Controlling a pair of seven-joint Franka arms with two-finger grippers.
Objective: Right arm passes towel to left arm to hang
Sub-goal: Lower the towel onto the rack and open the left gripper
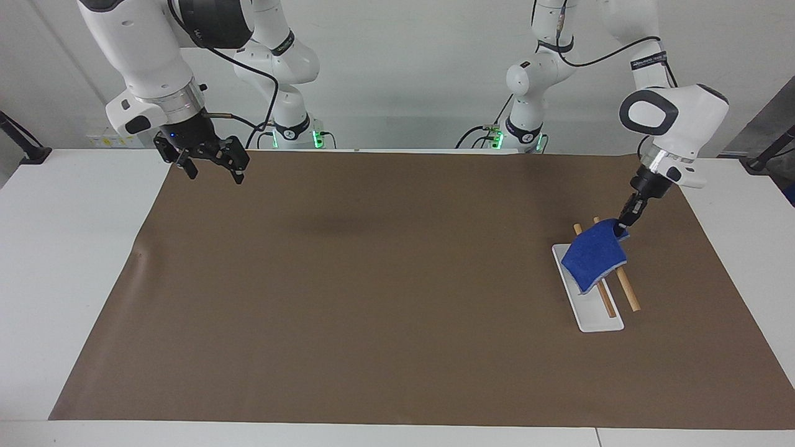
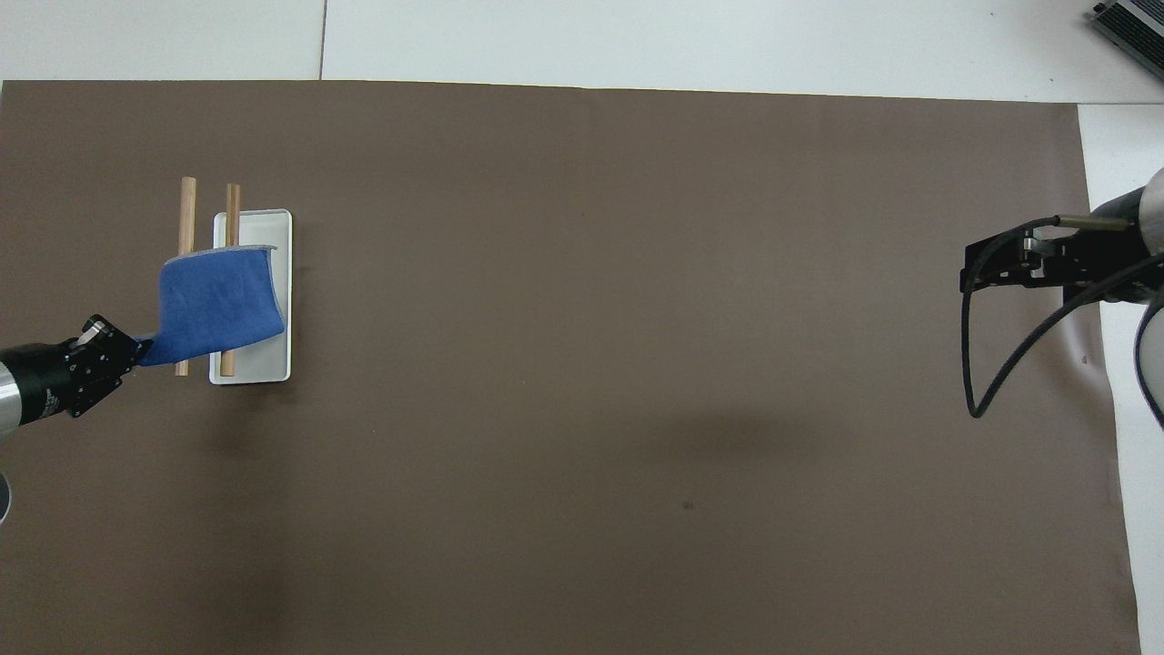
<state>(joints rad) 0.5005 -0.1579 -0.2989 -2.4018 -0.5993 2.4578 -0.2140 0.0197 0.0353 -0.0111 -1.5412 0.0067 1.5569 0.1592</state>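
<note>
The blue towel (image 2: 218, 307) is draping over two wooden bars (image 2: 185, 273) above a white tray (image 2: 273, 364) near the left arm's end of the brown mat (image 2: 637, 364). The left gripper (image 2: 135, 346) is pinching the towel's corner. The right gripper (image 2: 978, 271) is hanging over the mat's edge at the right arm's end.
</note>
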